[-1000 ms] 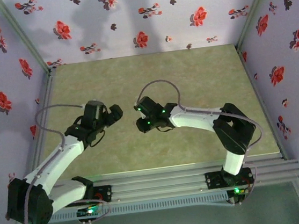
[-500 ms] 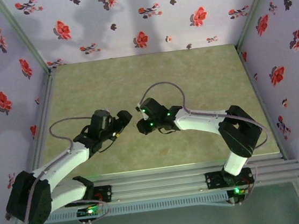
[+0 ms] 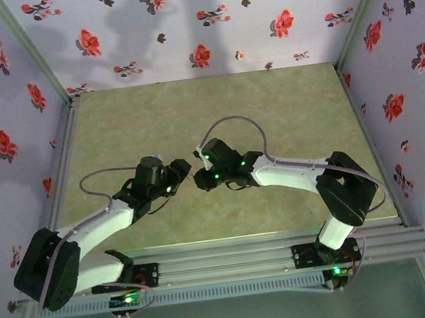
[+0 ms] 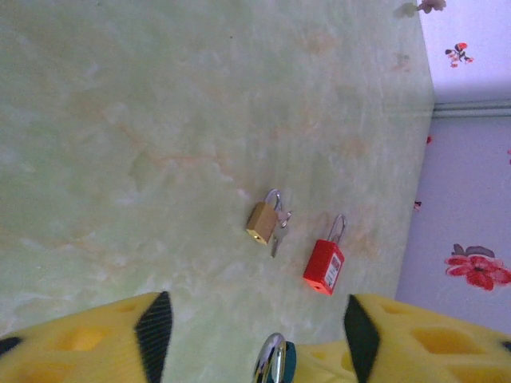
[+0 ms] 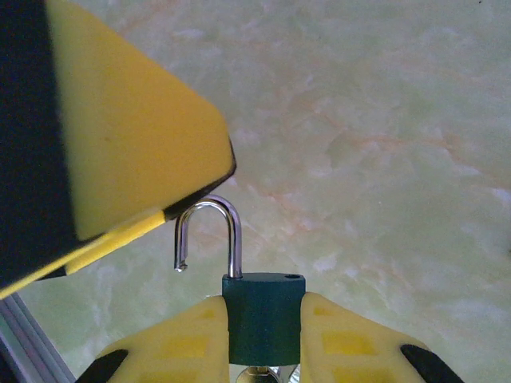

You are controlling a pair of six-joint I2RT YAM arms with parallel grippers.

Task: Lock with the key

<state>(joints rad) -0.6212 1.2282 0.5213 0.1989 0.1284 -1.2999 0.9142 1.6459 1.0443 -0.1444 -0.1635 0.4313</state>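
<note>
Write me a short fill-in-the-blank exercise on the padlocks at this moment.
The green padlock is gripped by the ____ end effector. Its shackle is ____. On the table lie a brass padlock and a ____ one.
Missing words: right; open; red.
</note>
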